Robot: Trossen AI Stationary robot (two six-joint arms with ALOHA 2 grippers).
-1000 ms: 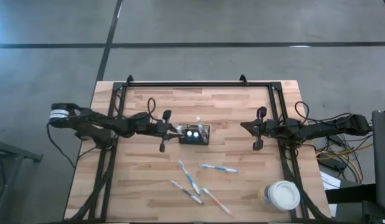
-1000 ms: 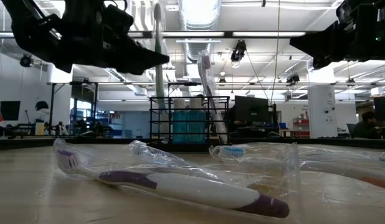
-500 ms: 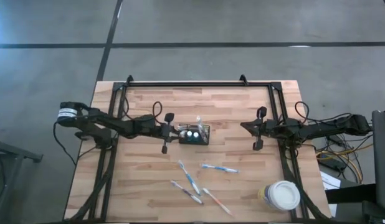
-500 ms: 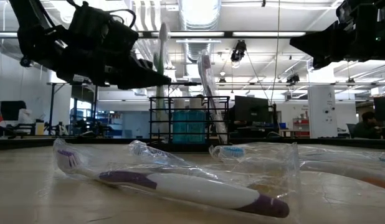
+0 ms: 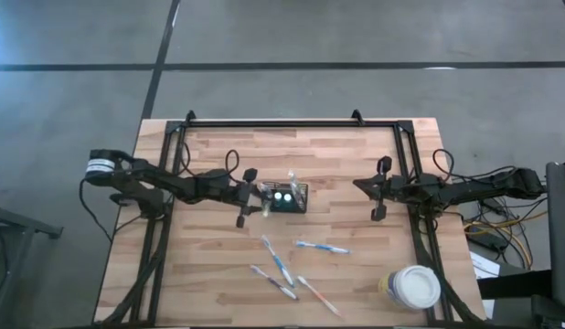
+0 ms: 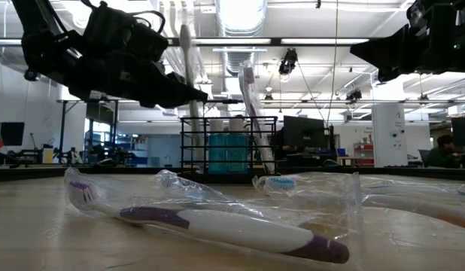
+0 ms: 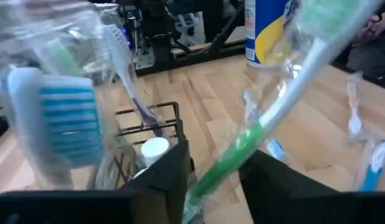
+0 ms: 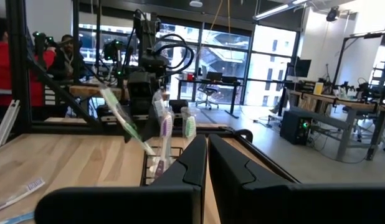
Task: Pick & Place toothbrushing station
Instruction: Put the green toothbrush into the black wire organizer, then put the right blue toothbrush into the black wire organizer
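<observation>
The toothbrushing station, a small black wire caddy (image 5: 287, 196) (image 6: 229, 147), stands at the table's middle with three wrapped toothbrushes and two white-capped bottles upright in it. A wrapped green toothbrush (image 7: 286, 93) (image 6: 189, 68) (image 8: 121, 118) has its lower end at the caddy's left end. It leans head-up toward the table's near side. That gripper stands open at the caddy's left, one finger on each side of the green handle. My right gripper (image 5: 358, 186) (image 8: 208, 149) waits shut at the right, above the table. My left gripper comes level from the table's left, and its parted fingers flank the lower part of the green toothbrush's handle (image 7: 208, 180). The handle runs close along one finger (image 7: 177, 174). I cannot tell whether it touches.
Several wrapped toothbrushes lie loose on the near half of the table (image 5: 278, 260) (image 5: 321, 247) (image 6: 217, 226). A round white-lidded tub (image 5: 412, 285) stands at the near right corner. A black frame rail (image 5: 273, 123) runs along the far edge. People (image 8: 68, 46) show in the room beyond.
My left gripper has sunk a little beside the caddy's left end, bringing the green toothbrush down with it. Its fingers have then parted. The toothbrush, upright before, now leans with its head toward the table's near side.
</observation>
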